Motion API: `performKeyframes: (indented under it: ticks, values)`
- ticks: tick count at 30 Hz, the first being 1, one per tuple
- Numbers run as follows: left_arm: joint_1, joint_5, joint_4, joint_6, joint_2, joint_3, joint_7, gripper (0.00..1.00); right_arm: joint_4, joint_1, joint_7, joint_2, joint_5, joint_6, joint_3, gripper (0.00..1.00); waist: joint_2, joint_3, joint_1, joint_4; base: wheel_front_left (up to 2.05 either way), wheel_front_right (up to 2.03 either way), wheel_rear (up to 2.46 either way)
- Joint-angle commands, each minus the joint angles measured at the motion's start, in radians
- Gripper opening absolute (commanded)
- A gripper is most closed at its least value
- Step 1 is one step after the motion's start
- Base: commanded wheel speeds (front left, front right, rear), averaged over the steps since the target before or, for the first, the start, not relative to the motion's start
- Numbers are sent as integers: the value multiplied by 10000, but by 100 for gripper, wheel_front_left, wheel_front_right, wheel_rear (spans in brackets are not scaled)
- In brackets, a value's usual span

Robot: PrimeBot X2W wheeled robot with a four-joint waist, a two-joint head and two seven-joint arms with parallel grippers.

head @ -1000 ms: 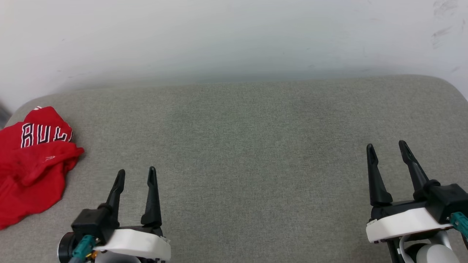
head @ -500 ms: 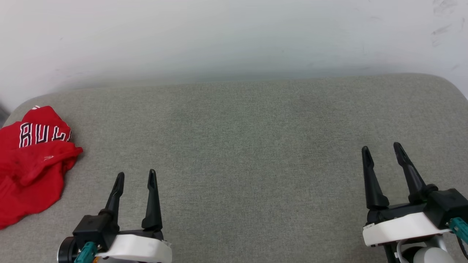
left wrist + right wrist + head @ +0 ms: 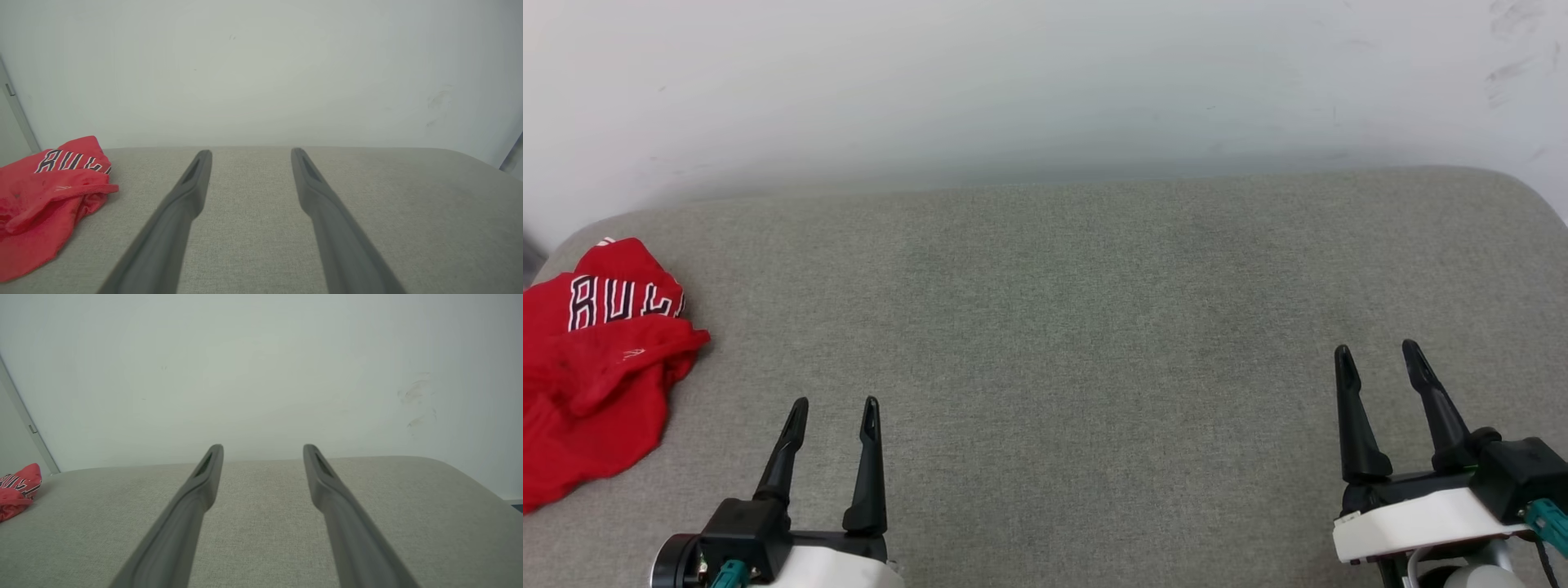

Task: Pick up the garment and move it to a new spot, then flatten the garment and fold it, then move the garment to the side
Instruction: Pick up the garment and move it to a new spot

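Your jersey (image 3: 592, 359) lies crumpled at the far left edge of the grey cushion (image 3: 1094, 327), partly cut off by the left border of the head view. It is a red heap. Black, white-outlined letters starting "BUL" show on its upper fold, a red flap is folded over below them, and a sliver of white trim peeks out at the top. It lies free of both grippers. Your left gripper (image 3: 835, 402) sits at the lower left of the head view, pointing up toward the wall (image 3: 1045, 82). Its jaws are spread wide with nothing between them. It is to the right of the jersey and apart from it, with bare cushion between. In the left wrist view you look along both dark fingers (image 3: 179, 212) over the cushion, and the jersey shows to the left of the left finger, clear of it. Your right gripper (image 3: 1376, 348) is at the lower right of the head view, well apart from the jersey on the opposite side of the cushion. Its jaws are likewise spread wide and hold nothing. In the right wrist view the jersey is a small red lump at the left edge, well apart from the gripper. The cushion's back edge meets the pale wall, which carries a few dark scuffs (image 3: 1511, 73) at upper right.
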Motion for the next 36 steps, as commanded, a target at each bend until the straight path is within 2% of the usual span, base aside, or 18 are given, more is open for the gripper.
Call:
performKeyframes:
  ticks: [1, 10, 17, 23, 36]
  values:
    - [83, 260, -81, -90, -56, 40, -100, 100, -1, 73, -70, -15, -131, -3, 17, 100, -1, -6, 0, -4, 0, 0, 0]
    - [162, 1016, -104, -285, -163, 234, -250, 100, 41, 122, -231, -15, -625, -1, 61, 100, -1, -11, 0, 62, 0, 0, 0]
    - [239, 1199, -72, -441, -201, 451, -311, 100, -36, 221, -287, -14, -614, -3, 176, 100, -1, -40, 0, 408, 0, 0, 0]
    - [171, 1198, -33, -478, -216, 738, -302, 100, -110, 309, -286, -12, -404, -3, 331, 100, -1, -48, 0, 1228, 0, 0, 0]
    - [482, 1380, -124, -556, -224, 1206, -302, 100, -45, 457, -286, -11, -364, -3, 943, 100, -1, -338, 0, 3537, 0, 0, 0]
